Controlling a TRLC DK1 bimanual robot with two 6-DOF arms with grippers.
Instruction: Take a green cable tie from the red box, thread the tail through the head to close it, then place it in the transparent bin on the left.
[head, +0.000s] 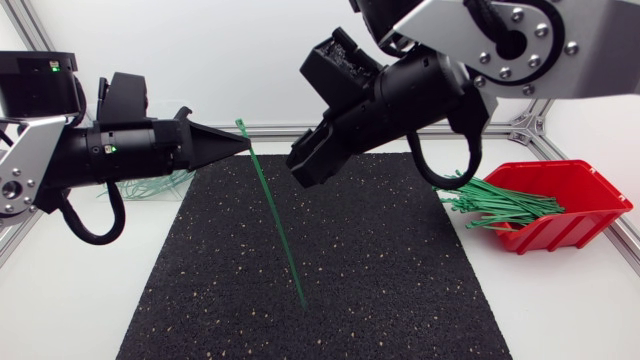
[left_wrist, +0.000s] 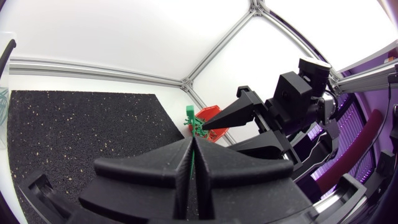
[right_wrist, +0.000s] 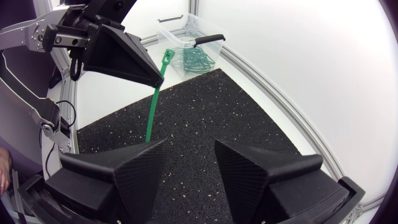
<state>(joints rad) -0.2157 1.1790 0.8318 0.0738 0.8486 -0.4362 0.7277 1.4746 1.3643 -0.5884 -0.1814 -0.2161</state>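
Left hand (head: 243, 143) was clamped tight on the tie (head: 275, 220). It pinched the strap just below the small square head. Its matte black wedge fingers met in a sharp point, with a sliver of green showing in the seam in the left wrist view.

Tie: thin, flat green plastic strap, straight, not looped, tail not through the head. It hung tilted from the grip down toward the mat (head: 400, 270). Couldn't tell whether the tail tip touched.

Right hand (right_wrist: 190, 143) had its fingers wide apart and gripped nothing. The fingers were broad black wedges with a faintly ribbed face. It sat over the mat, just beside the tie's upper part. In the right wrist view the strap stood ahead of it, nearer one finger, and was not between the two.

Mat: black rubber, coarse grain, pale flecks, rectangular, lying flat on the smooth white surface (head: 70, 290).

Box (head: 575, 190): glossy red plastic with an open sloped front, at the mat's right edge. A bundle of spare ties (head: 495, 205), straight and green, fanned out of the front toward the mat.

Bin (right_wrist: 186, 28): clear, thin-walled and rectangular, beyond the mat's far left corner behind the left hand. Curled green loops (right_wrist: 196, 60) showed through its wall.
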